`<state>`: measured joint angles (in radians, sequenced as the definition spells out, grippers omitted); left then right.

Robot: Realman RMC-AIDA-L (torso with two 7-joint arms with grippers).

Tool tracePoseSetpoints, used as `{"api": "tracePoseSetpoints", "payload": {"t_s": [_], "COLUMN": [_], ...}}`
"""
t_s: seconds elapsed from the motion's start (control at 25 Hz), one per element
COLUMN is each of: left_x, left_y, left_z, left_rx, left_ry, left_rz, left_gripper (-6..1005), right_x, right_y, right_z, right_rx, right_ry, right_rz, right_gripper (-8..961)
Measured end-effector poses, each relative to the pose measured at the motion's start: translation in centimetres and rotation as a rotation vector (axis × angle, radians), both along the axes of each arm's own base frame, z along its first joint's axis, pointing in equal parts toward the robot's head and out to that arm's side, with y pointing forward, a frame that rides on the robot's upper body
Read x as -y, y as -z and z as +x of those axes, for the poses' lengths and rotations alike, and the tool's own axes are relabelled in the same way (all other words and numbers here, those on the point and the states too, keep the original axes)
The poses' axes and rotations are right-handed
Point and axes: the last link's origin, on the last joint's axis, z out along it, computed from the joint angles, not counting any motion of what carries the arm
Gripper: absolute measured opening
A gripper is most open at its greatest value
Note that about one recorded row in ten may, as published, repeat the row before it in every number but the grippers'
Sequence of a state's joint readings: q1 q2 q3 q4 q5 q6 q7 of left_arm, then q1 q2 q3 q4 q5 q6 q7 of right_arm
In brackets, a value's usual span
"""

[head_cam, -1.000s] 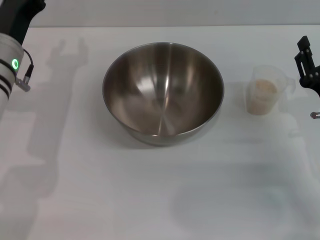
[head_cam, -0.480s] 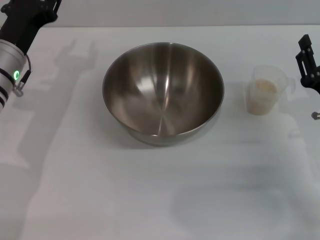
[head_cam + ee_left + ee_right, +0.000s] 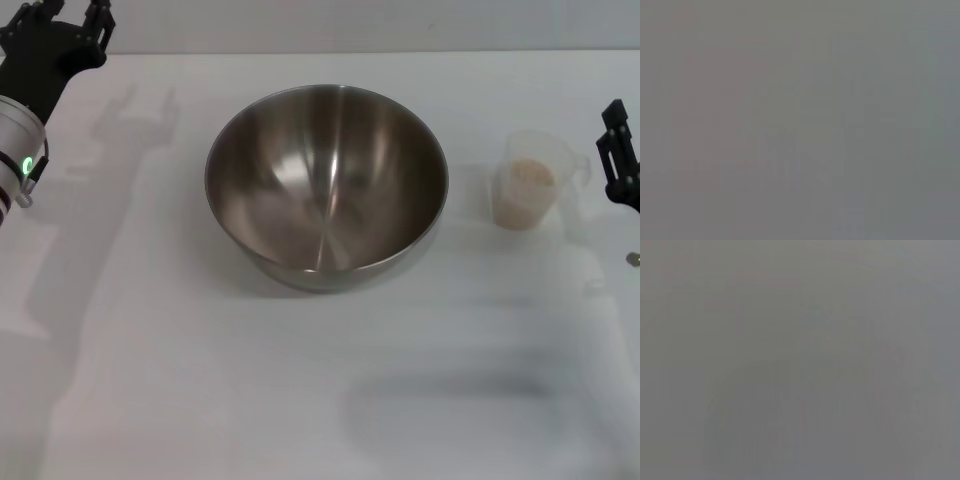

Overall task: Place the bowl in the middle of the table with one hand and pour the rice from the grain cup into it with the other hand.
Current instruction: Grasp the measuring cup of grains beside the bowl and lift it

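Observation:
The large steel bowl (image 3: 326,180) stands empty on the white table (image 3: 300,400), about at its middle. To its right stands the small clear grain cup (image 3: 530,180), upright, with pale rice (image 3: 527,178) in it. My left gripper (image 3: 66,18) is at the far left corner of the table, well away from the bowl, open and holding nothing. My right gripper (image 3: 620,152) shows only partly at the right edge, just right of the cup's handle and not touching it. Both wrist views are a flat grey and show nothing.
Arm shadows fall on the tabletop left of the bowl and along the near right side. The table's far edge runs just behind the bowl. Nothing else stands on the table.
My left arm has stayed at the far left corner, away from the bowl. The right gripper has slid slightly toward the near side. Bowl and cup have not moved.

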<state>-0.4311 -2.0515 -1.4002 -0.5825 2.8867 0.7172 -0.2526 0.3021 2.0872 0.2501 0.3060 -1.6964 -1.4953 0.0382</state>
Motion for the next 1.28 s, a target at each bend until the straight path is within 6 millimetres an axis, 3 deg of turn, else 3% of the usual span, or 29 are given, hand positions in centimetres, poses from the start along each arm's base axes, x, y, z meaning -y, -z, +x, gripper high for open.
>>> {"api": "tracePoseSetpoints", "payload": {"t_s": [0.48, 1.28], "left_x": [0.3, 0.8], "left_y": [0.0, 0.0], "left_z": [-0.6, -0.8], "left_rx": [-0.008, -0.036], "left_ry": [-0.016, -0.015], "left_rz": [0.006, 0.016], "left_gripper": [527, 527], "right_x": [1.8, 1.7], "right_y": [0.7, 1.8], "right_z": [1.1, 2.2], "right_rx": [-0.044, -0.06], "right_ry": [0.079, 0.165], "right_rz": [-0.014, -0.081], "right_gripper": [546, 545]}}
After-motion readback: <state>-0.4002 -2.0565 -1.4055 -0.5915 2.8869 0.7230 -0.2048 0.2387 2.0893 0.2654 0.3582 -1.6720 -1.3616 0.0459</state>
